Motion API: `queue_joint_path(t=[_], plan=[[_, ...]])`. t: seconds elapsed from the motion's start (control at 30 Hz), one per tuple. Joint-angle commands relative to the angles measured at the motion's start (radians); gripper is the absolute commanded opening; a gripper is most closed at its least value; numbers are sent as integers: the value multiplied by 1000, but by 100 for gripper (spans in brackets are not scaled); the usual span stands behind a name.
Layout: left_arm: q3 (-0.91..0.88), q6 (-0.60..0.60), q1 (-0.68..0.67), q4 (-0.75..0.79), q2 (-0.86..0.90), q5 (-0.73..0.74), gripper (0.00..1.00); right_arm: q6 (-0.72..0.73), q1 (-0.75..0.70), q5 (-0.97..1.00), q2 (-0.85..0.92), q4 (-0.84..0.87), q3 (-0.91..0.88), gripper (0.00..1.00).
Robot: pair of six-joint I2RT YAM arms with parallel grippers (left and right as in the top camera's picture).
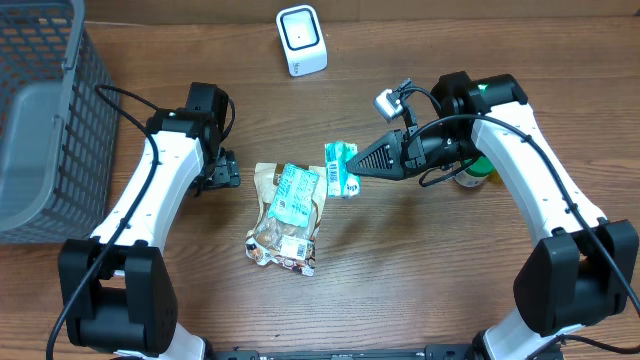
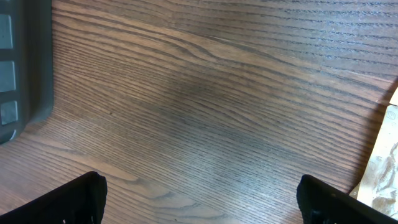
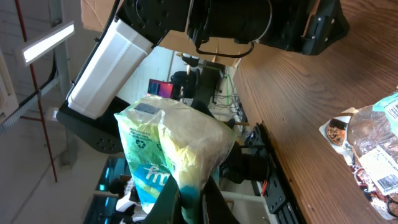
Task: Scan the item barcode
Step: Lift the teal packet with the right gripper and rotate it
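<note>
Where the grey basket [image 1: 40,120] stands at the left, the left gripper [image 1: 222,172] hangs beside it, fingers wide apart over bare worktop [image 1: 400,290]. A snack bag [image 1: 288,215] lies mid-scene, and just right of it the right gripper [image 1: 358,164] is clamped on a green-and-white packet [image 1: 341,167].

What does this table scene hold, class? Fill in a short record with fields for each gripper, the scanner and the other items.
left gripper: open, empty, over bare wood
right gripper: shut on the green and white plastic packet
white box-shaped scanner: far side of the wooden table, apart from the packet
clear snack bag with a teal packet on top: lying flat, next to the held packet
grey mesh basket: at the left edge of the table
</note>
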Motion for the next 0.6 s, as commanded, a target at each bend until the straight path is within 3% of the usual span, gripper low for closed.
queue_joint_path(t=[0.0,0.57], plan=[[18,-14,2,1,-19,-13,100,5,2,-38,-11,2,14,4],[18,-13,2,1,-19,-13,100,5,2,-11,-11,100,14,4]])
